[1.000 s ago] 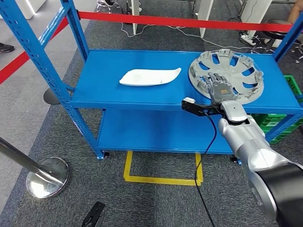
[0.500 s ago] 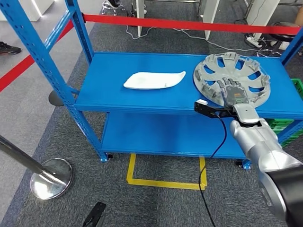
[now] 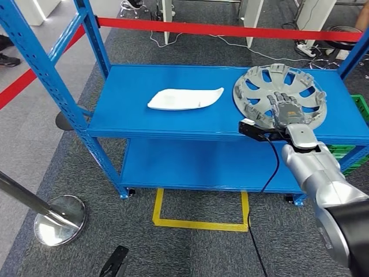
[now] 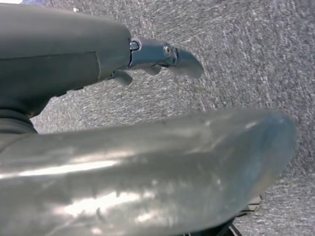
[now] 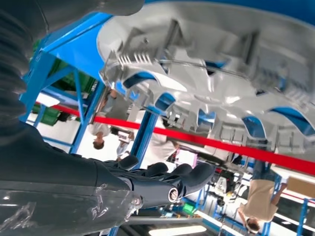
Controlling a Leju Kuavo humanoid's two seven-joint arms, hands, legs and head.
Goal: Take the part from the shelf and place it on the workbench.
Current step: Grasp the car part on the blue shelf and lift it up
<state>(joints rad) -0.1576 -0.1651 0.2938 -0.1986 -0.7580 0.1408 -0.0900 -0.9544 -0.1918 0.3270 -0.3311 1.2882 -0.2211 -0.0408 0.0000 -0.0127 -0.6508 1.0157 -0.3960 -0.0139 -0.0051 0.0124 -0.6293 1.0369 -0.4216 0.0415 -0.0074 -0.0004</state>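
A grey wheel cover (image 3: 265, 86) lies flat at the right end of the blue shelf's top deck (image 3: 126, 109). A white curved panel (image 3: 185, 98) lies near the middle of that deck. My right hand (image 3: 285, 109) reaches in over the near part of the wheel cover, fingers stretched out flat. In the right wrist view the wheel cover (image 5: 208, 73) is close in front of the straight fingers (image 5: 163, 179), with a gap between them and nothing gripped. In the left wrist view my left hand (image 4: 156, 54) hangs over grey carpet and holds nothing.
A red barrier tape (image 3: 217, 27) runs behind the shelf. A green crate (image 3: 361, 109) sits past its right end. A stanchion base (image 3: 59, 219) stands on the floor at left, and a yellow floor mark (image 3: 200, 222) lies before the shelf. A black cable (image 3: 267, 173) hangs from my right wrist.
The view has shifted slightly. My right hand has moved a little to the right and farther over the wheel cover's near part. The wheel cover and white panel have stayed in place.
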